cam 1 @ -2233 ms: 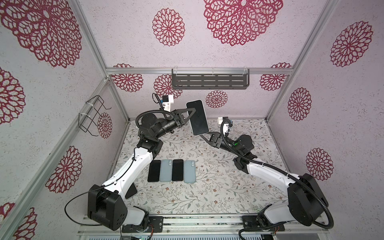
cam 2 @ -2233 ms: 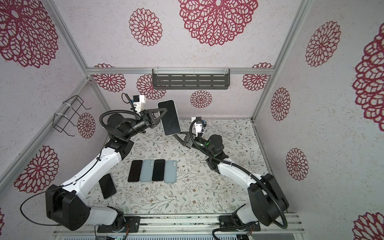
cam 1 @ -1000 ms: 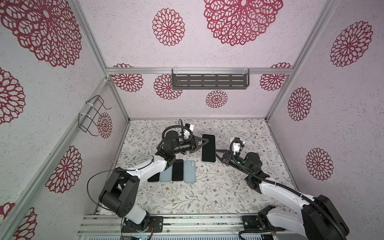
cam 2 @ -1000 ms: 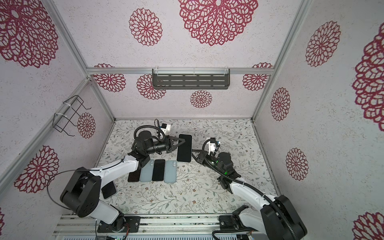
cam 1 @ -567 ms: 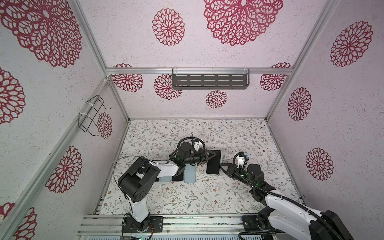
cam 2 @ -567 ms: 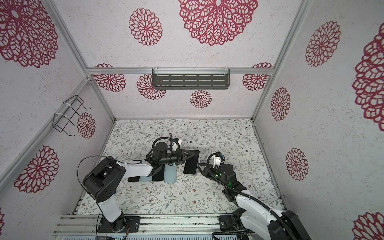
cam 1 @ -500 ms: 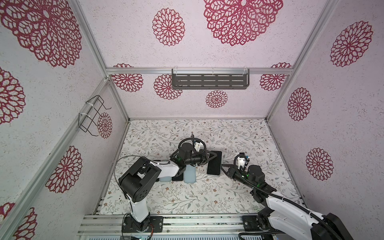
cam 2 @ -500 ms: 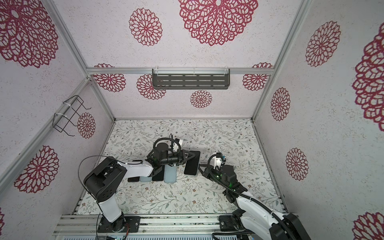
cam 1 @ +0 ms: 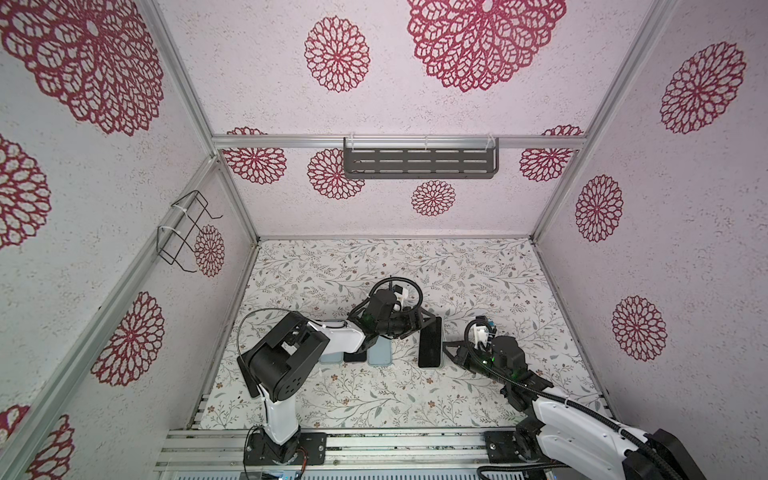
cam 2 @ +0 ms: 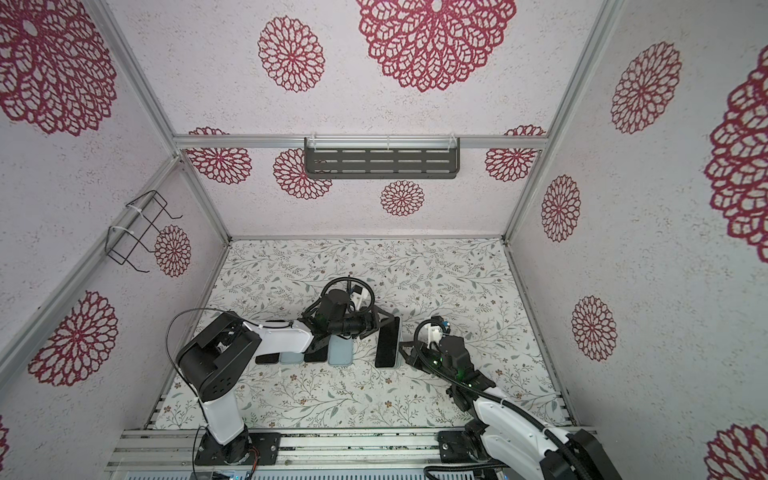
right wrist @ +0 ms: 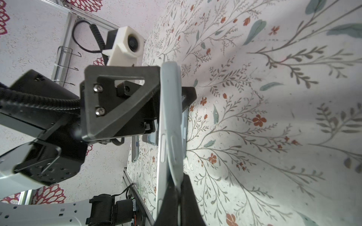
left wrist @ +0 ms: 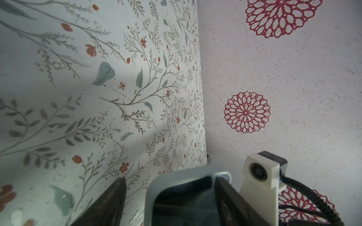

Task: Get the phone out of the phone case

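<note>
on the table's (cam 1: pixel 374 399) near half, right gripper (cam 1: pixel 445 345) is pinched tight on the phone case (right wrist: pixel 169 117) side lip. phone (cam 1: pixel 429 343) is held screen up above mid-table, inside the pale blue case. left gripper (cam 1: pixel 426 323) straddles its far end w/ jaws spread wide, clamping nothing. just left: row of handsets (cam 1: pixel 379 356), partly under that arm. back wall: grey shelf (cam 1: pixel 419 162).

Top views bright, even, diffuse light; mild wide-angle stretch twd edges, sharp thruout. Soft shadows on floral-print tabletop (cam 1: pixel 332 399). Wrist views dimmer, broad grey shadow bands; pale grey-blue phone case (left wrist: pixel 186 176) blurred, too close.
</note>
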You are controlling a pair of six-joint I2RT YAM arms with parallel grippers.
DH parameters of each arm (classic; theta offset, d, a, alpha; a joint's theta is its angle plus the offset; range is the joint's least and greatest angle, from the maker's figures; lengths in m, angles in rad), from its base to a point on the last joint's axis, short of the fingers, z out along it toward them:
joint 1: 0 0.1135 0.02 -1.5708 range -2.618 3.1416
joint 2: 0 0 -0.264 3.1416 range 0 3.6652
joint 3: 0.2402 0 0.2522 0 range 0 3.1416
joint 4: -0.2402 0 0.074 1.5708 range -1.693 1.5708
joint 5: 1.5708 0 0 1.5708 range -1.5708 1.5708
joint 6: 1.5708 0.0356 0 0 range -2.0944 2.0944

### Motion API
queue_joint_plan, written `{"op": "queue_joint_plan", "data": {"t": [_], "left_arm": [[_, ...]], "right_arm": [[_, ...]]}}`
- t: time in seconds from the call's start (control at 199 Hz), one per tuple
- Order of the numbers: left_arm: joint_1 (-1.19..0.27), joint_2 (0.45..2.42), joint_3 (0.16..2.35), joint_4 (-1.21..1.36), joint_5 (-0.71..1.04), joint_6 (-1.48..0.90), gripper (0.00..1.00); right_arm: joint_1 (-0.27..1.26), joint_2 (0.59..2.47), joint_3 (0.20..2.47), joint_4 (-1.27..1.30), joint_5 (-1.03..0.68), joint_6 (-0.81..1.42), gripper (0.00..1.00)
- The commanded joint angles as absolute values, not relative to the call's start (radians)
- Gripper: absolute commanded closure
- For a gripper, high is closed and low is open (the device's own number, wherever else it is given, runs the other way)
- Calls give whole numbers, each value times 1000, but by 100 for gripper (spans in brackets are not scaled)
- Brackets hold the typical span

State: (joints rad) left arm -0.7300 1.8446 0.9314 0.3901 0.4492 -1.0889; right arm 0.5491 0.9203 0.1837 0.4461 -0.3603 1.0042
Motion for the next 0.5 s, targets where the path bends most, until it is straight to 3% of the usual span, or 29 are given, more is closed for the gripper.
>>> {"op": "queue_joint_plan", "data": {"t": [0.0,0.492], "left_arm": [[-759,1778,964,195,362,-958,20],[-881,1707,1030,-105,184,-773,9]], "right_arm": [[554,940,196,521,-362,988,100],[551,1001,193,510,-348,1005,100]]}}
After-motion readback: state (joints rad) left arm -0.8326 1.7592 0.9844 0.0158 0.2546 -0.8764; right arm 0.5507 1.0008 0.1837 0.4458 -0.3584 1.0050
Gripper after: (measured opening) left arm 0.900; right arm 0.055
